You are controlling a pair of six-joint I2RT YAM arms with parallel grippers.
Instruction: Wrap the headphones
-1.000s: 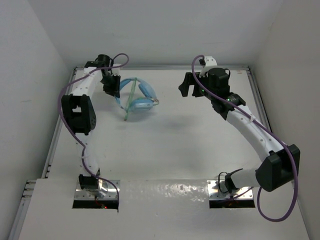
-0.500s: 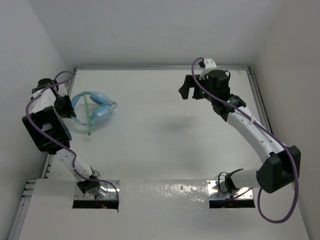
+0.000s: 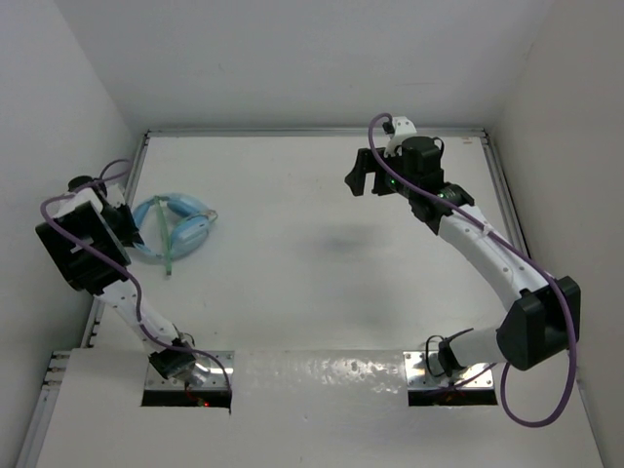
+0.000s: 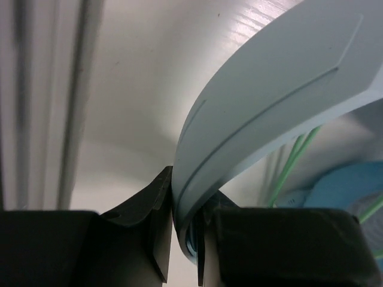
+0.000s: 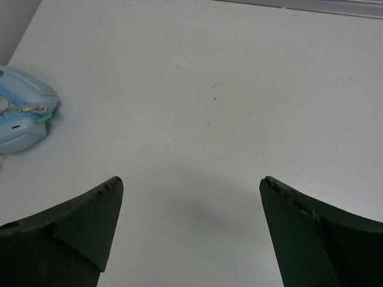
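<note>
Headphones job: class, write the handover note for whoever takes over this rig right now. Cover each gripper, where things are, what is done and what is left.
Left gripper: shut on the headband of the headphones, at the far left of the table.
Right gripper: open, holding nothing, raised over the far right of the table, well away from the headphones.
Cable: green strands cross the headphones between the ear cups, and one end sticks out toward the near side.
Done: the headband is gripped and some cable lies across it.
Left: probably bring the right gripper over, take the free end and finish the wrap.
</note>
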